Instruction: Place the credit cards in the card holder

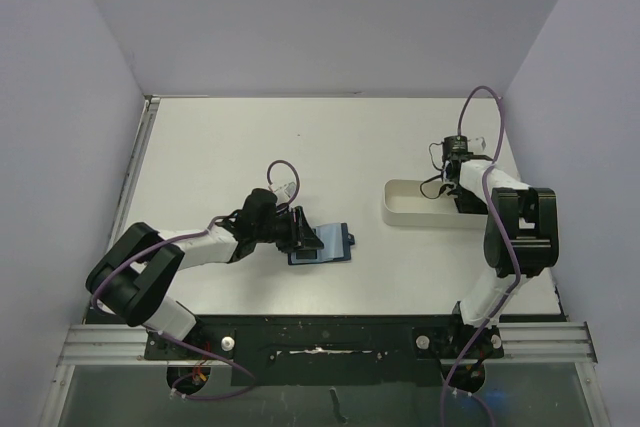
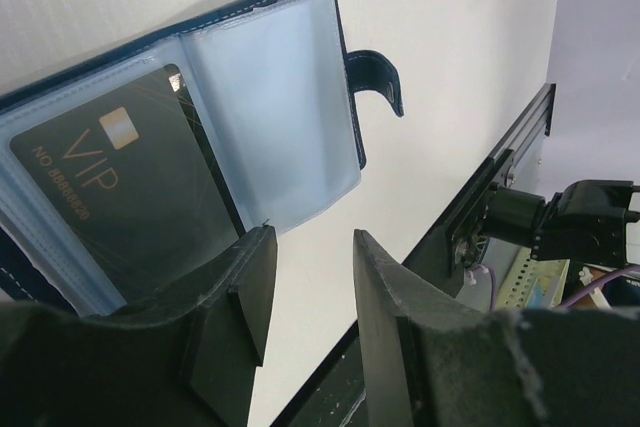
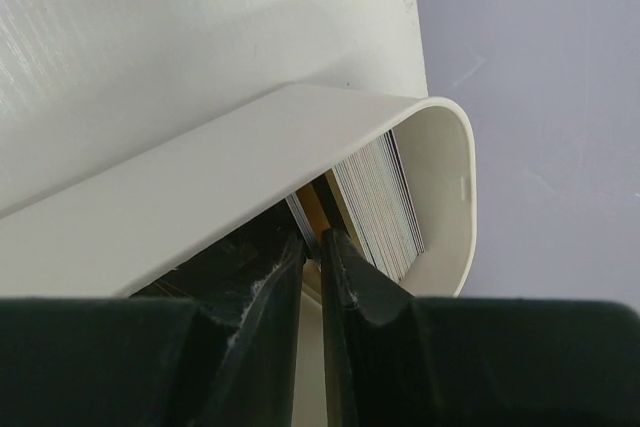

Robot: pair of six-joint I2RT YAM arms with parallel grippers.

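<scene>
while the card holder [image 1: 328,245] lies open and flat on the tabletop [image 1: 250,147], a little left of the middle and nearer the near edge than the far one, the left gripper [image 2: 312,257] sits low at its left side with its fingers apart and nothing between them. one fingertip [image 2: 255,247] is right at the holder's edge; whether it touches cannot be told. a dark vip card [image 2: 110,187] already sits in one clear inner pocket, the pocket beside it shows no card, and the closing strap [image 2: 380,77] sticks out from the holder's outer edge.

over by the right edge of the tabletop, about midway between near and far, a long white tray [image 1: 400,209] lies with its length running parallel to the near edge. the right gripper [image 3: 313,242] reaches down into its right-hand part. the credit cards [image 3: 385,202] stand on edge in a packed row against the tray's rounded end, and a tan edge shows just past the fingertips. the fingers are drawn almost together, with only a thin slit left between them; whether a card is pinched in that slit cannot be told.
</scene>
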